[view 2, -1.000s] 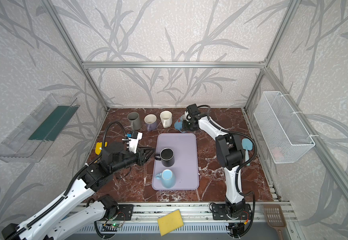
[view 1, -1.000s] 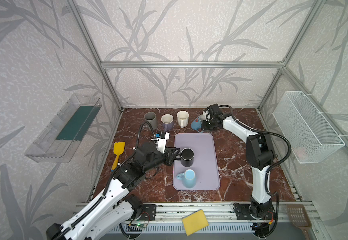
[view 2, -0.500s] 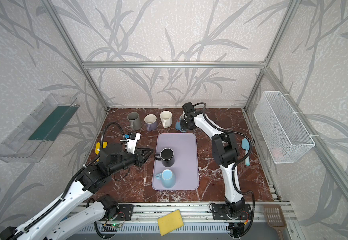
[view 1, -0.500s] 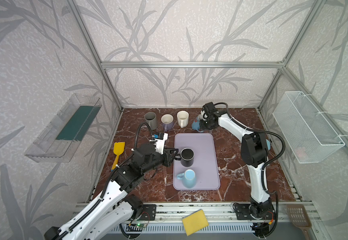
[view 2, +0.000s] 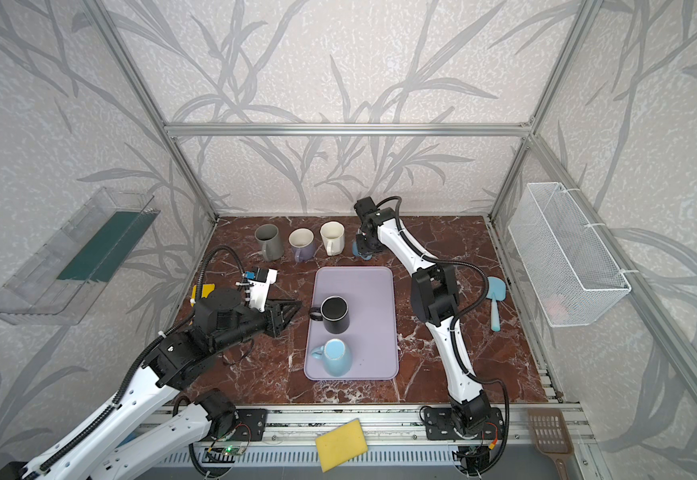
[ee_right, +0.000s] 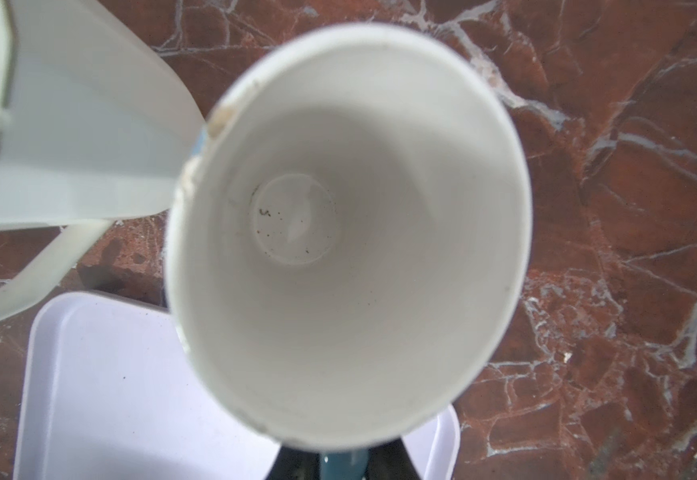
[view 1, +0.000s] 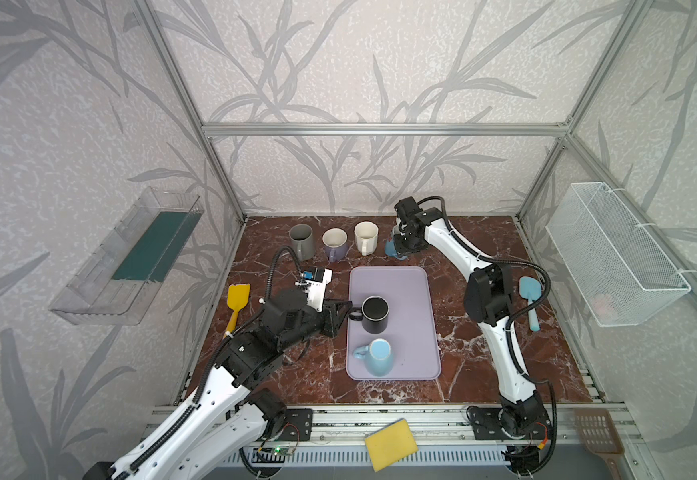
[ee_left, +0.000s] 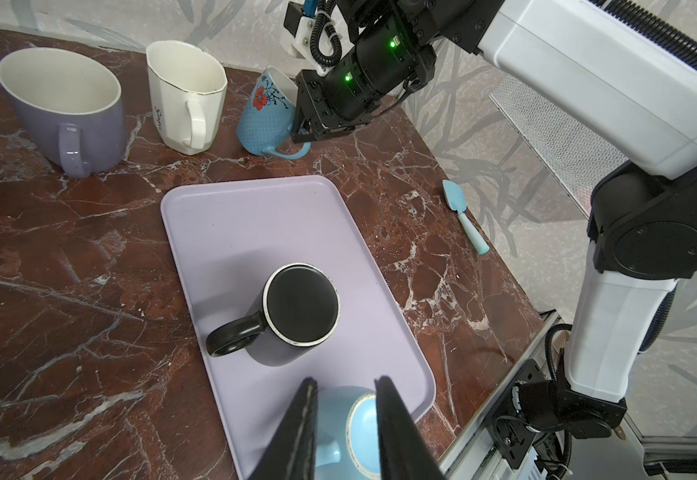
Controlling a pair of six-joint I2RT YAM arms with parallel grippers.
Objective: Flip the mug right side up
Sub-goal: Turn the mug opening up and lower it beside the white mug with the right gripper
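Right wrist view: the right tool (ee_right: 340, 462) grips the handle of the floral mug (ee_right: 347, 232), mouth up but tilted, at the back of the bench (ee_right: 629, 166), just beside the white mug (ee_right: 68, 124). Released at this lean, it could topple or knock that neighbour. The left tool (ee_left: 346, 388), jaws slightly apart, holds nothing.

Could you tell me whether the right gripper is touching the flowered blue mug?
Touching: in the right wrist view the right gripper is shut on the handle of the flowered blue mug.
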